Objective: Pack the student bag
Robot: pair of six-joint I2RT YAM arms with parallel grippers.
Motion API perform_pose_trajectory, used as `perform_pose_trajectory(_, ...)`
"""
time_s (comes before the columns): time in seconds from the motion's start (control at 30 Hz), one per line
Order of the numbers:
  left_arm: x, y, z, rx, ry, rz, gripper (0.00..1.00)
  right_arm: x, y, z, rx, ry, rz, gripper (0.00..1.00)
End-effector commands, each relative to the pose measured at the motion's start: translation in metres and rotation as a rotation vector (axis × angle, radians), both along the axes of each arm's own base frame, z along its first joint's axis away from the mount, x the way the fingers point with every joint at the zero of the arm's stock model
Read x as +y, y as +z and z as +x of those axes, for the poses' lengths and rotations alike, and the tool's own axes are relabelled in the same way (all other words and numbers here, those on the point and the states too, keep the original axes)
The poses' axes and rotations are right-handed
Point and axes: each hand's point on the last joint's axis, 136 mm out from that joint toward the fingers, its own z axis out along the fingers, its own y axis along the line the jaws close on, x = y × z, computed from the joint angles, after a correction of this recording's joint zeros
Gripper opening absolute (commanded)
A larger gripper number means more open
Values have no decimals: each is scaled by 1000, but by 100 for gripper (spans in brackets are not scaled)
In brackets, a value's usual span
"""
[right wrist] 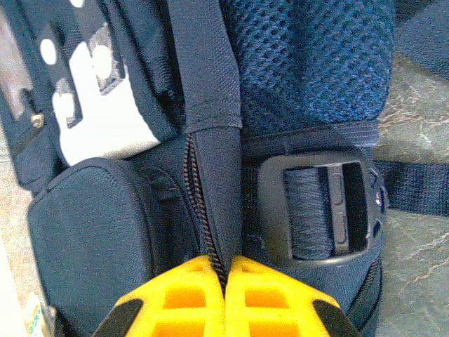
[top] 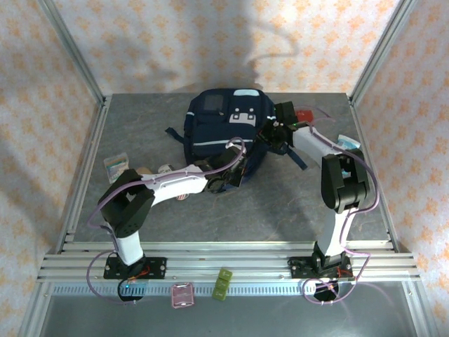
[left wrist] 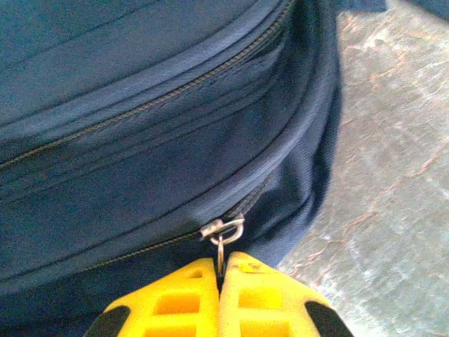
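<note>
The student bag (top: 223,125), navy with a white stripe and pale front patches, lies at the back middle of the table. At the bag's near edge, my left gripper (top: 235,173) is shut. In the left wrist view its yellow fingers (left wrist: 179,302) pinch the metal zipper pull (left wrist: 221,247), which hangs from the slider (left wrist: 223,228) on the bag's (left wrist: 140,140) side. My right gripper (top: 274,133) is at the bag's right side. In the right wrist view its gripper (right wrist: 226,270) is shut on the bag's fabric edge along a zipper seam (right wrist: 198,210), next to a black strap buckle (right wrist: 323,210).
A small packet (top: 116,166) lies at the table's left and another small item (top: 165,170) lies beside my left arm. A red thing (top: 303,114) and a pale blue item (top: 349,142) sit right of the bag. A pink case (top: 182,295) and a green item (top: 222,283) rest by the front rail.
</note>
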Motion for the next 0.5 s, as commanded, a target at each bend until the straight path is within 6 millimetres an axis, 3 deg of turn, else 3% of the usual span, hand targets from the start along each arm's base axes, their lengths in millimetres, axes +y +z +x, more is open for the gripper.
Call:
perform_pose_trajectory(0.0,57,-22,-17,61,73,139,0,-24,24,35,-141,-94,-28,0)
perform_pose_trajectory(0.17,122,-30,-17,83,188,181,0,-24,22,38,-142,-100,-16,0)
perform_pose_trajectory(0.23,137,-29,-14,83,214,184,0,-22,22,41,-143,-98,-10,0)
perform_pose_trajectory(0.3,138,-25,-11,77,215,169,0,-19,23,44,-146,-91,2,0)
perform_pose_trajectory(0.4,116,-20,-8,93,173,79,0,-12,27,46,-136,-59,25,3)
perform_pose_trajectory(0.47,99,-15,-6,85,147,18,0,-7,29,39,-100,-35,48,20)
